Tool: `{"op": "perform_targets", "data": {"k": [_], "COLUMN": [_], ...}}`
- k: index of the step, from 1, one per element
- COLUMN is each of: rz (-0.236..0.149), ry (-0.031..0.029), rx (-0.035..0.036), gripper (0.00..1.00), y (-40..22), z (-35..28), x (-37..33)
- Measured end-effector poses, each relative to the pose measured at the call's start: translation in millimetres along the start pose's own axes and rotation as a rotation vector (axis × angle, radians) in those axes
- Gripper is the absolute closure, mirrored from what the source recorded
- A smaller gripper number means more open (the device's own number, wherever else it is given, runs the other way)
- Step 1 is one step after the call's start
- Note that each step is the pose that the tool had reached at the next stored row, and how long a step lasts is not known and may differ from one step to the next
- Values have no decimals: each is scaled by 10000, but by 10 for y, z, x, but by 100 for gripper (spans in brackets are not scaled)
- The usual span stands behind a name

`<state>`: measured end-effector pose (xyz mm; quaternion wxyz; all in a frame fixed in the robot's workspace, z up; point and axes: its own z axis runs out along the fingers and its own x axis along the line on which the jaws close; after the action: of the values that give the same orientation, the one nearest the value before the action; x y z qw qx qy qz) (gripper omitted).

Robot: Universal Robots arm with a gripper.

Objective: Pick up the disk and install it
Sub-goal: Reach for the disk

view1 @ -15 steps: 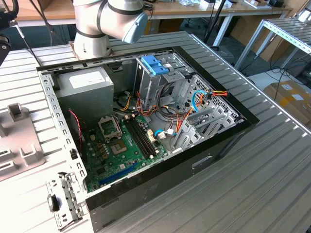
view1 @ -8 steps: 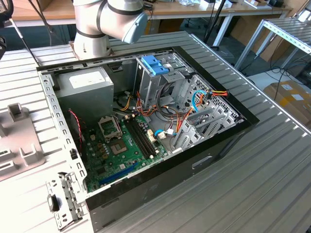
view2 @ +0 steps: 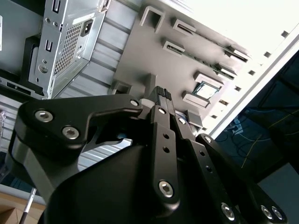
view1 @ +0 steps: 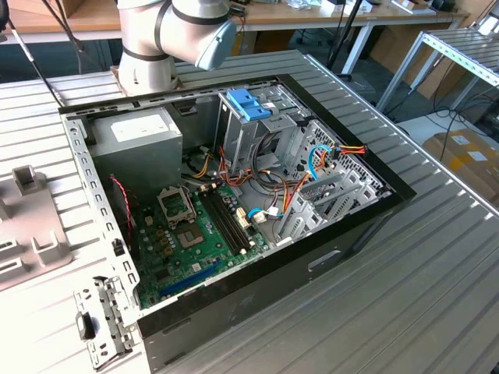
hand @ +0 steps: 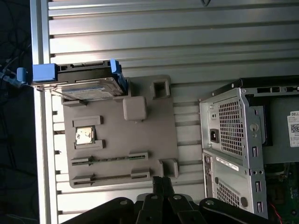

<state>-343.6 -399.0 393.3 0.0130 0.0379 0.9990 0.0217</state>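
Gripper (view2: 161, 94), second wrist view: jaws drawn fully together, pad against pad, nothing held. It hangs over one edge of the grey fixture plate (hand: 154, 135), which lies flat on the ribbed metal table (hand: 163, 37).

The disk (hand: 86, 80) is at the opposite corner of that plate, at the table's edge and well apart from the gripper. It looks propped rather than lying flat, with a silvery face turned toward the first wrist camera. How it is seated I cannot tell. The blue rails (hand: 117, 71) run along its sides, and the blue tab (hand: 44, 73) sticks out past the plate's edge.

Handling, my judgement: a stiff, dense block, heavy for its size. The bare metal faces are smooth and likely slippery, and the drive is sensitive to knocks. The plastic rails and tab would flex, so they are poor places to clamp. The better hold is across the rigid body near mid-length, so it does not swing.

The open computer case (view1: 312, 265) stands beside the plate. The pale blue latch (view1: 248, 103) sits on its drive bay, below the arm (view1: 175, 31).
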Motion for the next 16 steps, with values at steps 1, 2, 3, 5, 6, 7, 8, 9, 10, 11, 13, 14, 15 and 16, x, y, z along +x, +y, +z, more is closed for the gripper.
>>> {"op": "perform_targets", "data": {"k": [1, 2, 3, 5, 6, 7, 8, 9, 10, 11, 13, 14, 15, 16], "rz": [0, 0, 0, 0, 1, 0, 0, 0, 0, 0, 0, 0, 0, 0], "ry": [-1, -1, 0, 0, 0, -1, 0, -1, -1, -1, 0, -1, -1, -1], "rx": [0, -1, 0, -1, -1, -1, 0, 0, -1, -1, 0, -1, -1, -1], "gripper": [89, 89, 89, 89, 89, 89, 89, 89, 89, 89, 89, 89, 89, 89], "y": [0, -2, -3, -3, -4, -5, -6, -6, -7, -7, -9, -10, -10, -10], "z": [0, 0, -1, -1, -1, -2, -2, -2, -2, -2, -3, -3, -3, -3], "x": [6, 20, 34, 47, 61, 71, 77, 84, 94, 100, 119, 126, 133, 140]}}
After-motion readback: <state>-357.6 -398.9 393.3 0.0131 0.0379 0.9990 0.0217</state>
